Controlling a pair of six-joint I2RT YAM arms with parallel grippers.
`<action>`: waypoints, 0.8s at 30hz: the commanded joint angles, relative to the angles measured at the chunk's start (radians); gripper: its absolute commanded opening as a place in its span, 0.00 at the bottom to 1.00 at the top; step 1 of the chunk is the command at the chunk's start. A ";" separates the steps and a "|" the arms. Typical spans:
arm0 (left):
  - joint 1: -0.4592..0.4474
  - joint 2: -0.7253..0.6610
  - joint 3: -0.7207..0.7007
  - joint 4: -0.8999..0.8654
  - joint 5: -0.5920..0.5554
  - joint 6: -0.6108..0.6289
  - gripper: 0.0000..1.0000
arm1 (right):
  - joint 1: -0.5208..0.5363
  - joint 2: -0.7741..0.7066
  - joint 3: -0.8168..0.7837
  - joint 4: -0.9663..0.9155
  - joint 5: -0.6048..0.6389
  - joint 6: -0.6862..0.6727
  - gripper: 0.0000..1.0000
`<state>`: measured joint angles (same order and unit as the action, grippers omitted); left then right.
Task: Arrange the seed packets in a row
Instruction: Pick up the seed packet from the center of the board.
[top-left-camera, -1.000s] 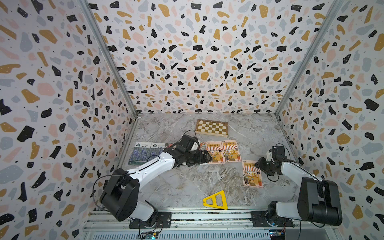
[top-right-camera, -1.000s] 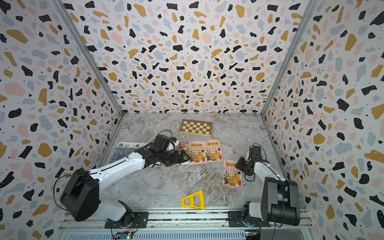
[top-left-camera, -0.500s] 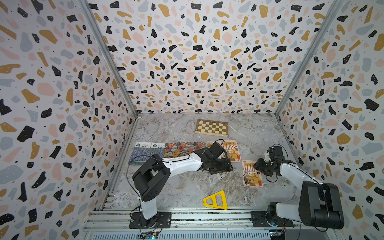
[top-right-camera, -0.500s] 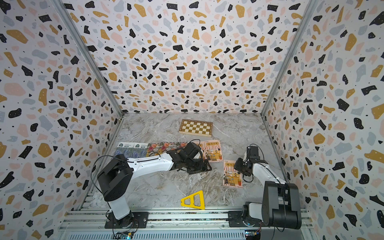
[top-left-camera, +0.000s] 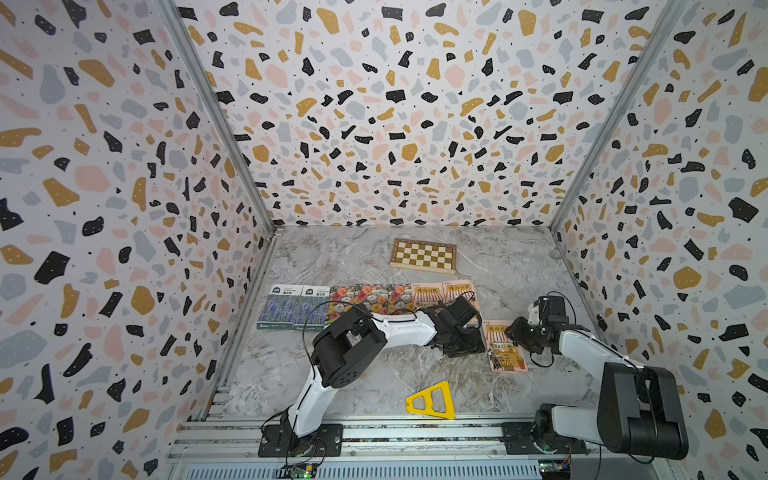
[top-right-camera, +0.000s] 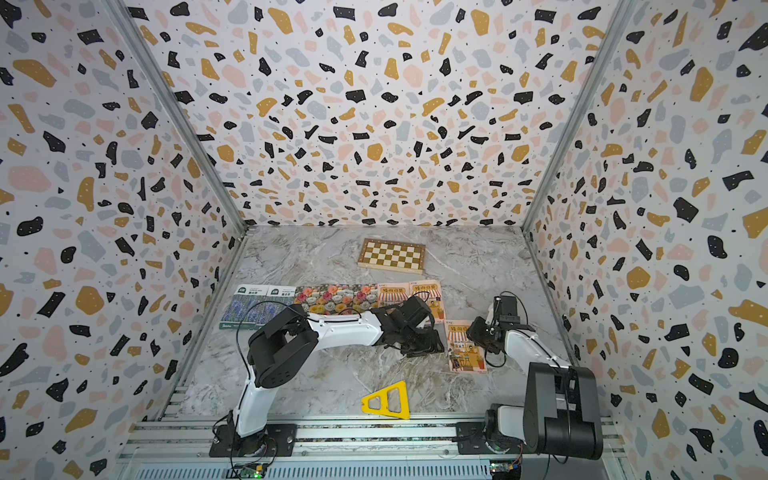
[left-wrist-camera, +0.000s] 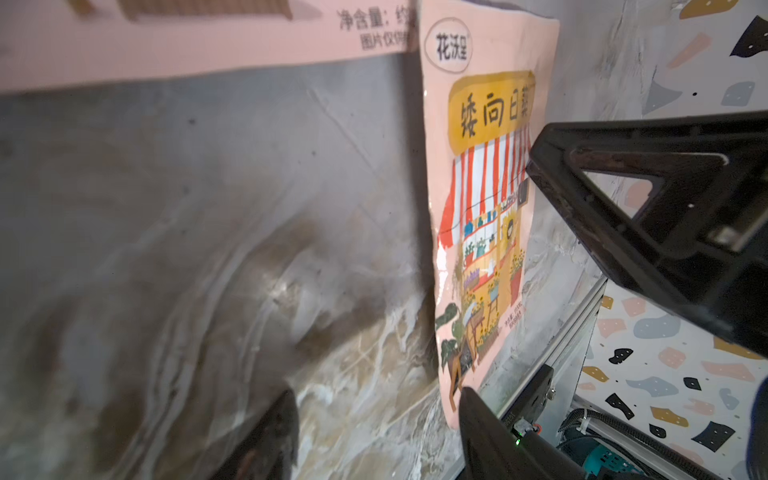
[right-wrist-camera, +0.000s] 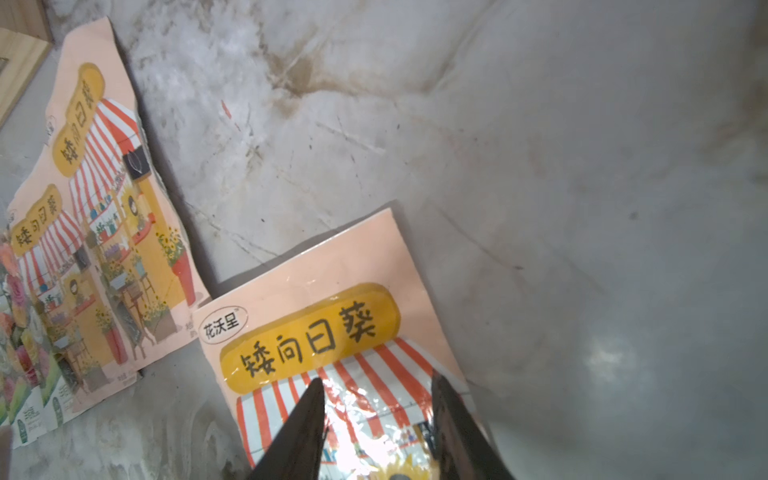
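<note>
The seed packets lie flat on the marble table in both top views. A row runs from two purple lavender packets (top-left-camera: 291, 307) through the flower packets (top-left-camera: 370, 297) to two pink shop packets (top-left-camera: 444, 293). A third pink packet (top-left-camera: 505, 347) lies apart, in front of the row's right end. My left gripper (top-left-camera: 465, 347) is low at that packet's left edge, open, with bare table between its fingers (left-wrist-camera: 490, 432); the packet (left-wrist-camera: 482, 208) lies just beside one finger. My right gripper (right-wrist-camera: 376, 415) is open over the same packet's (right-wrist-camera: 316, 332) striped awning, at its right side.
A brown-and-cream chessboard (top-left-camera: 424, 255) lies behind the row. A yellow plastic triangle (top-left-camera: 430, 401) sits near the front rail. The right terrazzo wall (top-left-camera: 665, 270) stands close behind my right arm. The left arm's forearm crosses in front of the row.
My left arm has swung right from the middle of the row to the lone pink packet, uncovering the flower packets, and its jaws have narrowed. The right gripper has barely moved.
</note>
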<state>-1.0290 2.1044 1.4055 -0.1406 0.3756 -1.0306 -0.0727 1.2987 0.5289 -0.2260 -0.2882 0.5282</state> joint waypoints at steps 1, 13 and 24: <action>-0.009 0.019 0.039 0.082 0.007 -0.042 0.58 | 0.000 0.006 -0.037 -0.070 -0.006 0.010 0.43; -0.020 0.144 0.139 0.145 -0.053 -0.071 0.46 | -0.022 -0.002 -0.049 -0.071 -0.039 0.001 0.43; -0.020 0.185 0.207 0.211 -0.009 -0.005 0.43 | -0.044 0.025 -0.032 -0.080 -0.093 -0.022 0.43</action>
<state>-1.0447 2.2860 1.5833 0.0528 0.3557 -1.0740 -0.1089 1.2987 0.5129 -0.2081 -0.3714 0.5194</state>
